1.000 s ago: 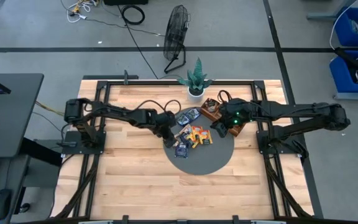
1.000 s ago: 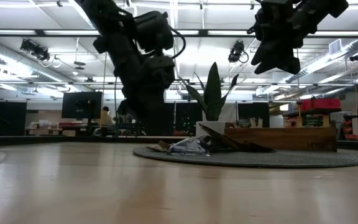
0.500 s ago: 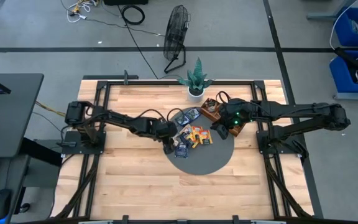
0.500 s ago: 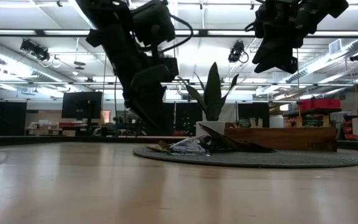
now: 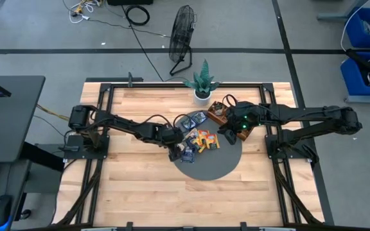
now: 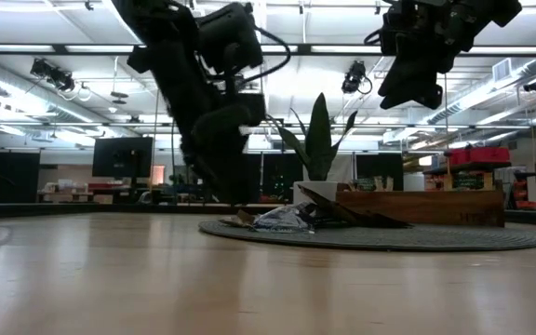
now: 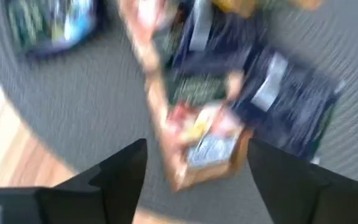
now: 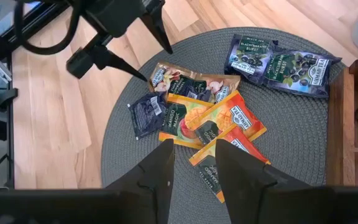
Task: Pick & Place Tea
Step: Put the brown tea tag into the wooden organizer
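Several tea sachets point(image 5: 198, 140) lie flat in a loose pile on a round grey mat point(image 5: 217, 163): dark blue, orange-yellow point(image 8: 219, 121), and one pale brownish sachet point(image 8: 166, 76). My left gripper point(image 5: 175, 152) is open and low over the pile's left side. In the left wrist view its fingers stand on either side of the pale sachet point(image 7: 204, 146). My right gripper point(image 5: 225, 135) is open and hangs high above the mat's far right part point(image 6: 412, 93), looking down on the pile. My left gripper point(image 8: 157, 64) comes slanting down from the table's left with open fingers at the pale sachet's left end point(image 8: 157, 74). I cannot tell whether the fingertips touch it. The sachet lies flat on the mat.
A brown wooden compartment tray point(image 5: 218, 114) stands at the mat's far right edge, partly under my right arm. A small potted plant point(image 5: 202, 82) is at the table's far edge. Two dark blue sachets point(image 8: 278, 62) lie apart from the pile, toward the tray. Bare wood surrounds the mat.
My left gripper has moved down and toward the table's near edge, closing in on the left side of the sachet pile, with its fingers opening wider. The sachets have not moved.
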